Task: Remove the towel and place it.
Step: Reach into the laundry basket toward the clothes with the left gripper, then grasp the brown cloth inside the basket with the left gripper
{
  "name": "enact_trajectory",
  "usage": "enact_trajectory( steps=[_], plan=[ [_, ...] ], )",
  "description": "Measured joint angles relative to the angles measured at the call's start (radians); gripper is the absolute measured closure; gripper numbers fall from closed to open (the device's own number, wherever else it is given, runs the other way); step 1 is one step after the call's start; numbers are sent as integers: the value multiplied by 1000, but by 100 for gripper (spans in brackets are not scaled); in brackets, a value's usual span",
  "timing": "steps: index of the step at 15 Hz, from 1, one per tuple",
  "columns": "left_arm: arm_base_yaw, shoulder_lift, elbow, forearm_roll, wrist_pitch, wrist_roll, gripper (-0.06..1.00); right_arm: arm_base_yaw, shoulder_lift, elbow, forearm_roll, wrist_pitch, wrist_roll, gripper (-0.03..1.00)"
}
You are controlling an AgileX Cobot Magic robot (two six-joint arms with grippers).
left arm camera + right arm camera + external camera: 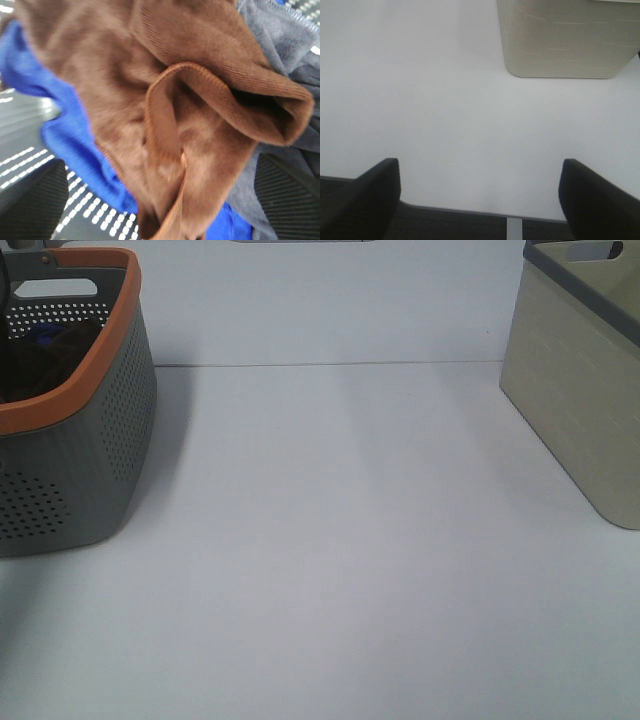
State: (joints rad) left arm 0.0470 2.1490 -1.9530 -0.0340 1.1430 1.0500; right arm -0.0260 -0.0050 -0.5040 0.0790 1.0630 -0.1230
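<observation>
Towel (190,115) lay bunched in the orange-rimmed basket (90,470) on the left, on top of a blue cloth (75,145) and a grey cloth (285,40). My left gripper (160,200) hung close over it, jaws spread wide either side, not gripping. Right gripper (480,195) was wide open too, holding nothing, over the white table (350,540) near the beige bin (580,410) on the right.

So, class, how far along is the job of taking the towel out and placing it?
Done: nothing yet; the brown towel lies in the grey basket on a blue cloth. In hand: the left gripper is open around the towel, not gripping. Left: grasp, lift out, place. The right gripper hangs open above the table.
</observation>
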Motion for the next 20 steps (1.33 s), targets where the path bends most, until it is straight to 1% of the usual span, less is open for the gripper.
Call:
enact_trajectory(
  steps=[2,3,6,8,9,10,13,17,18,19,20],
  plan=[
    [0,46,0,0,-16,35,3,0,0,0,0,0,0,21],
    [0,60,0,0,-41,38,6,0,0,0,0,0,0,21],
    [0,75,0,-1,-85,42,11,0,0,0,0,0,0,21],
    [0,77,0,-14,-90,44,13,0,0,0,0,0,0,21],
    [0,77,0,-33,-97,46,18,0,0,0,0,0,0,21],
    [0,77,0,-39,-104,46,20,0,0,0,0,0,0,21],
    [0,80,0,-42,-141,46,25,0,0,0,0,0,0,21],
    [0,99,0,-45,-163,49,32,0,0,0,0,0,0,21],
    [0,108,0,-47,-163,49,34,0,0,0,0,0,0,21],
    [0,110,0,-57,-163,50,39,0,0,0,0,0,0,21],
    [0,110,0,-63,-163,50,47,0,0,0,0,0,0,21]
  ],
)
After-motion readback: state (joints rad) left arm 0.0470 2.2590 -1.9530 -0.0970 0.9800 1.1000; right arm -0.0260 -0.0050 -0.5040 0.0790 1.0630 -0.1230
